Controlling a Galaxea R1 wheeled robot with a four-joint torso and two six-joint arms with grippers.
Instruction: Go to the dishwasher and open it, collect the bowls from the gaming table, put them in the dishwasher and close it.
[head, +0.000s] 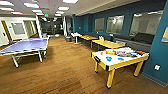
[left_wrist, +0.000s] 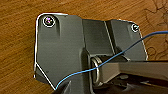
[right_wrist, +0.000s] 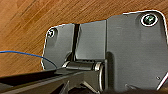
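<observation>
Whether the left gripper is apart or together cannot be told: its wrist view gives the arm's dark mounting plate (left_wrist: 62, 47) with a thin blue cable (left_wrist: 112, 56) looping across it, and brown wood floor (left_wrist: 17, 37) behind. The same goes for the right gripper, whose state cannot be told either. Its dark plate (right_wrist: 135, 50) and a blue cable (right_wrist: 25, 53) hang over the same plank floor (right_wrist: 37, 20).

The gaming table (head: 120, 65), white-topped with yellow rim and legs, stands in the right half of the head view, against the teal wall (head: 157, 50), with a stretch of bare floor between it and the camera. Both wrist views have floor under the plates rather than tabletop, so the table lies ahead and to the right of the arms, well apart from them.

On its white top, near the front edge, sits one of the bowls (head: 109, 58), bright blue. Just beside it, further right, is a smaller blue patch (head: 120, 59) that looks like the second one, though it is too blurred to be sure. Behind them lie colourful flat boxes (head: 125, 53) and a small orange item (head: 101, 53).

A blue ping-pong table (head: 25, 46) stands on the left of the room. Low yellow tables (head: 107, 44) run along the wall further back, beside a dark sofa (head: 142, 37).
</observation>
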